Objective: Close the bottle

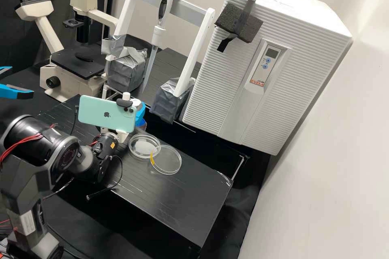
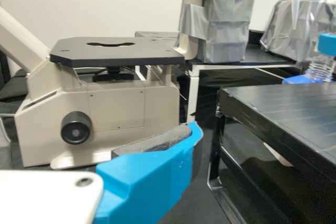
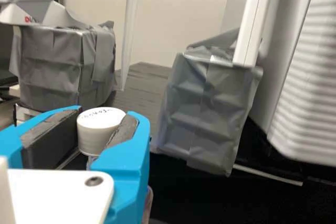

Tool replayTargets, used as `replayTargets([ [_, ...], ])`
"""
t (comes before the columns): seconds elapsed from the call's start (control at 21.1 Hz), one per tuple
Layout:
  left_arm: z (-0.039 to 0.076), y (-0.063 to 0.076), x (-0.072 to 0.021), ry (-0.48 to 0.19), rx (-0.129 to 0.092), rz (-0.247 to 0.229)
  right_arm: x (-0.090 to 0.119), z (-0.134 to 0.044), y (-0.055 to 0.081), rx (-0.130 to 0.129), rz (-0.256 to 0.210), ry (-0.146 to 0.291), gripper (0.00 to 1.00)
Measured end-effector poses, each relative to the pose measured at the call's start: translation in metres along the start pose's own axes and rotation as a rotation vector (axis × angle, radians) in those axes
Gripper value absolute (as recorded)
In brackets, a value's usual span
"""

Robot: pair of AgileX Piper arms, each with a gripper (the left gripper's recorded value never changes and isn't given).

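1. Nearest on the worktop (image 1: 182,198) we see two clear Petri dishes (image 1: 142,145), rims overlapping.
2. Behind them the right hand (image 3: 100,123) clenches a white cap (image 3: 98,115) above the clear bottle (image 2: 320,69), whose contents we cannot make out.
3. Farthest, the left hand (image 1: 18,81) hangs released near the microscope (image 1: 69,68).

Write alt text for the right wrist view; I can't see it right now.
The right gripper is shut on a round white cap. Behind it are a grey tape-wrapped block, a hanging pipette tip and a ribbed white appliance.
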Motion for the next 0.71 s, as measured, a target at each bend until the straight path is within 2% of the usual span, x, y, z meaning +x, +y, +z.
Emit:
replayTargets([
  [0.28,0.0002,0.0012,0.0012,-0.004,0.003,0.004,0.0019,0.0074,-0.0018,0.054,-0.011,-0.031,0.00],
  [0.52,0.0022,0.0007,0.0020,-0.014,0.004,0.001,0.0050,0.0098,-0.0014,0.075,-0.008,-0.033,0.00],
  [0.71,0.0021,0.0011,0.0023,-0.015,0.005,0.003,0.0048,0.0105,-0.0014,0.075,-0.008,-0.035,0.00],
])
